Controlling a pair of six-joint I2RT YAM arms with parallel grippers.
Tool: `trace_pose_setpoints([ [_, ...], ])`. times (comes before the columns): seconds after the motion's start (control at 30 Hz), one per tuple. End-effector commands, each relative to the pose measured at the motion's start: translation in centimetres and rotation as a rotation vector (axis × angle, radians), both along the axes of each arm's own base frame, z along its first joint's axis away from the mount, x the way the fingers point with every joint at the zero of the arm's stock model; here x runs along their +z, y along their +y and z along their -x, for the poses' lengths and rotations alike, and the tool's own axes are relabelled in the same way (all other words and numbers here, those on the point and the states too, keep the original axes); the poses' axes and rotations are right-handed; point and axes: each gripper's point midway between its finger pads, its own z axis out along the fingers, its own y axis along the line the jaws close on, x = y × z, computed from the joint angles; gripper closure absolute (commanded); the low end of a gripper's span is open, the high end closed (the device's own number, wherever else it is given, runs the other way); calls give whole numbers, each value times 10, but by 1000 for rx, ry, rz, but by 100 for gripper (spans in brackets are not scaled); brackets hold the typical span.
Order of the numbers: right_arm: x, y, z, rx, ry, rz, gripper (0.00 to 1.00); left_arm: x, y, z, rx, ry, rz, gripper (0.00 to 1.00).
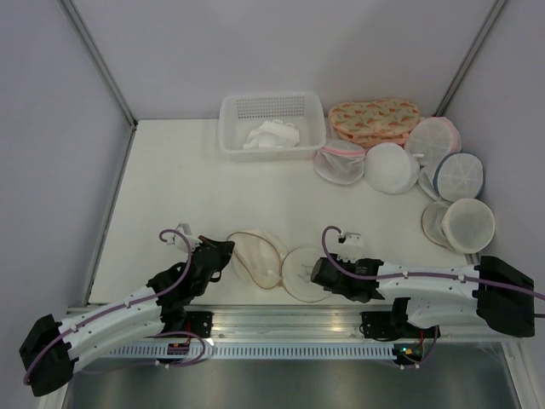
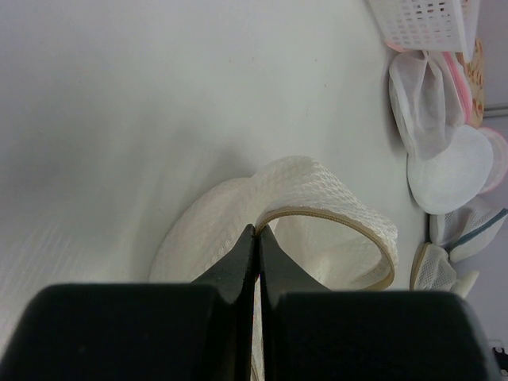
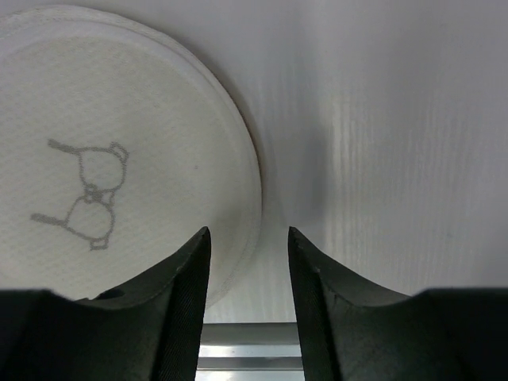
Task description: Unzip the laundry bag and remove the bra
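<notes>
The laundry bag (image 1: 255, 258) lies unzipped near the front edge, a cream mesh pouch with a tan rim (image 2: 349, 222). My left gripper (image 1: 226, 252) is shut on that rim (image 2: 258, 228) and holds the flap up. Smooth pale fabric (image 2: 333, 250) shows inside; I cannot tell whether it is lining or the bra. The bag's other round half (image 1: 303, 271) lies flat, with a small bra drawing on it (image 3: 83, 194). My right gripper (image 1: 317, 274) is open and empty, its fingers (image 3: 248, 234) straddling that half's edge. A crumpled white garment (image 1: 272, 136) lies in the basket. The zip pull is hidden.
A white perforated basket (image 1: 272, 106) stands at the back centre. A floral orange pouch (image 1: 375, 119) and several white dome pouches (image 1: 392, 168) with pink or blue trim crowd the back right (image 2: 444, 159). The metal table rail (image 3: 250, 353) runs just below my right fingers.
</notes>
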Motion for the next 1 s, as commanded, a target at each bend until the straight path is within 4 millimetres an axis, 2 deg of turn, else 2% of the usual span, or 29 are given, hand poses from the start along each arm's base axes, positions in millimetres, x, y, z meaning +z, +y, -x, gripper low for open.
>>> trace_pose_setpoints([
  [0.0, -6, -7, -1, -49, -23, -15, 52, -9, -1, 5, -19, 27, -5, 98],
  [0.23, -23, -9, -1, -61, -13, 16, 69, -12, -6, 8, -58, 44, -19, 98],
  [0.33, -22, -12, -3, -66, -25, 35, 85, -12, -8, 9, -77, 44, -22, 98],
  [0.37, -19, -12, -5, -73, -35, 35, 96, -11, -11, 10, -93, 44, -20, 98],
  [0.4, -15, -20, -7, -83, -53, 68, 100, -12, -12, 11, -116, 37, -40, 98],
  [0.43, -4, -17, -12, -92, -77, 51, 100, -8, -15, 10, -133, 24, -35, 98],
  [0.5, 11, -30, -19, -106, -130, 95, 100, -4, -22, 12, -187, 6, -54, 98],
  [0.57, 36, -29, -27, -122, -186, 68, 100, 5, -30, 12, -234, -22, -48, 97],
  [0.6, 54, -35, -34, -137, -238, 92, 100, 10, -33, 12, -258, -40, -63, 95],
  [0.63, 67, -38, -37, -145, -267, 83, 99, 13, -34, 11, -271, -49, -70, 91],
  [0.67, 78, -42, -41, -161, -295, 87, 99, 17, -39, 13, -296, -60, -65, 80],
  [0.7, 87, -53, -40, -163, -308, 127, 99, 22, -41, 13, -318, -76, -79, 73],
  [0.73, 108, -54, -48, -183, -365, 109, 100, 26, -43, 13, -332, -89, -82, 66],
  [0.8, 128, -62, -50, -194, -398, 128, 100, 34, -48, 14, -370, -114, -84, 51],
  [0.83, 148, -71, -57, -209, -460, 161, 100, 43, -51, 16, -400, -141, -87, 25],
  [0.87, 147, -75, -56, -206, -456, 179, 100, 44, -52, 16, -404, -141, -84, 25],
  [0.97, 165, -85, -61, -216, -502, 252, 100, 55, -51, 18, -421, -163, -92, 4],
])
